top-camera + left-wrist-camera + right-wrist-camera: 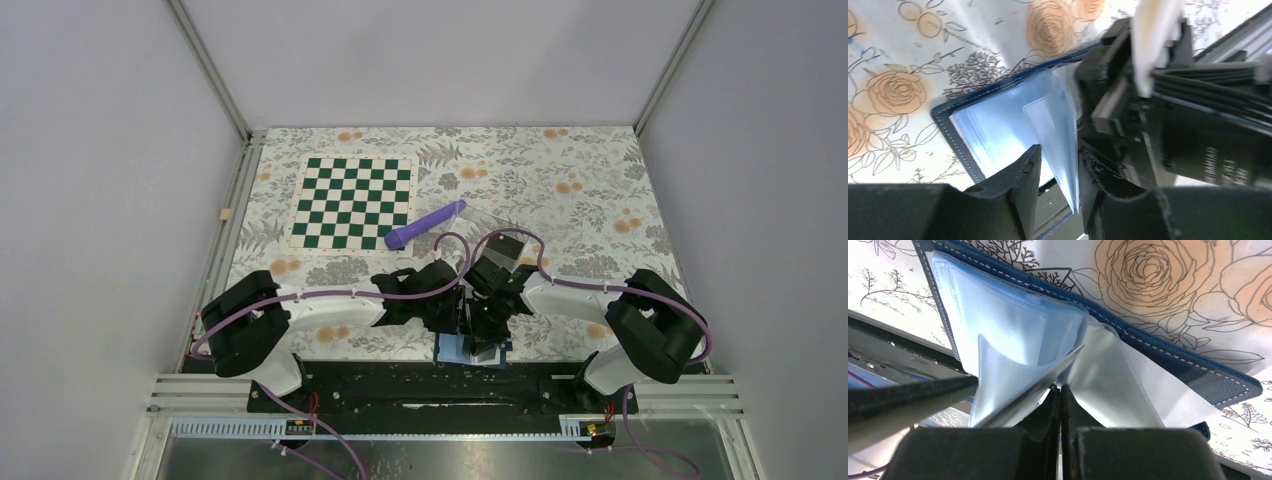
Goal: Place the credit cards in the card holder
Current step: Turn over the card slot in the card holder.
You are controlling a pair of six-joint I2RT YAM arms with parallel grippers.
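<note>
The card holder (452,349) lies open at the table's near edge, navy cover (1173,365) down and pale blue-grey pockets up. My left gripper (1059,150) stands over it, jaws apart on either side of one upright clear sleeve (1058,125). The sleeve rests against the right-hand finger, with a gap on the other side. My right gripper (1059,387) is shut, its tips pushed in between two sleeves (1013,365) at the fold. In the top view both grippers (445,315) (487,322) meet above the holder and hide most of it. No credit cards show clearly.
A purple tube (425,226) lies mid-table beside a clear plastic piece (487,220). A green-and-white checkerboard mat (352,203) is at the back left. The black base rail (420,385) runs just in front of the holder's near side. White walls enclose the floral table (580,190).
</note>
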